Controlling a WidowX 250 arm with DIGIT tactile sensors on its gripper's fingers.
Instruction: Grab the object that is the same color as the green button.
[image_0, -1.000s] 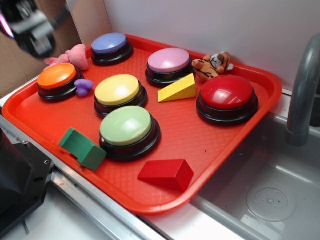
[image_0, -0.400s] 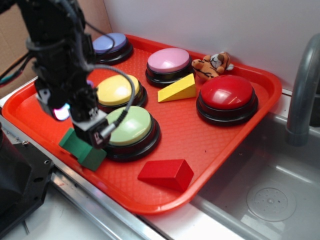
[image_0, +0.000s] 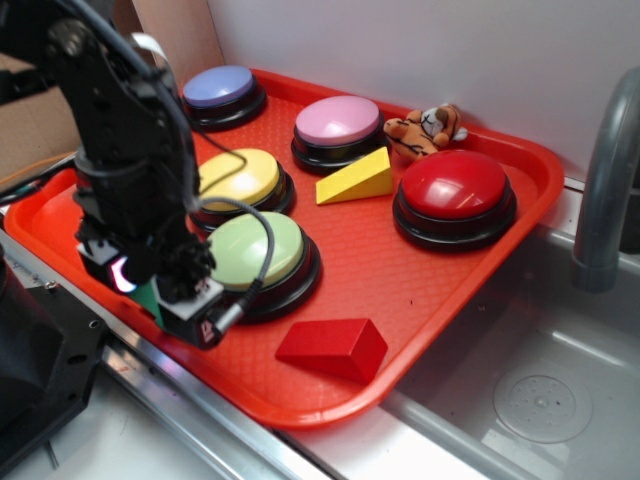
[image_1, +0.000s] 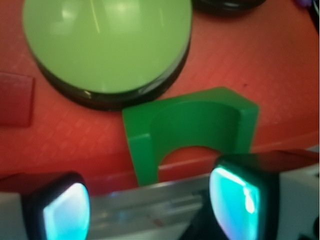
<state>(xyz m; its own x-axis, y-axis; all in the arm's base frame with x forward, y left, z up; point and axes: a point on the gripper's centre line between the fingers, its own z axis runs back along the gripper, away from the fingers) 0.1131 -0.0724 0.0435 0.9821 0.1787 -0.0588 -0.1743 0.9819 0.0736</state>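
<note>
Once it had dropped over the green block (image_1: 192, 125) beside the green button (image_1: 107, 42), the gripper (image_1: 150, 207) hung spread wide, nothing grasped yet.

Bright even light, glare streaks on the green button (image_1: 107, 42), wrist view soft, blurred claw fingertips (image_1: 235, 202)

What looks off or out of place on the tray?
Nothing stands out. The small dark green notched block lies intact on the red plastic tray beside the pale-green dome button, under the open claw; nothing is spilled.
</note>
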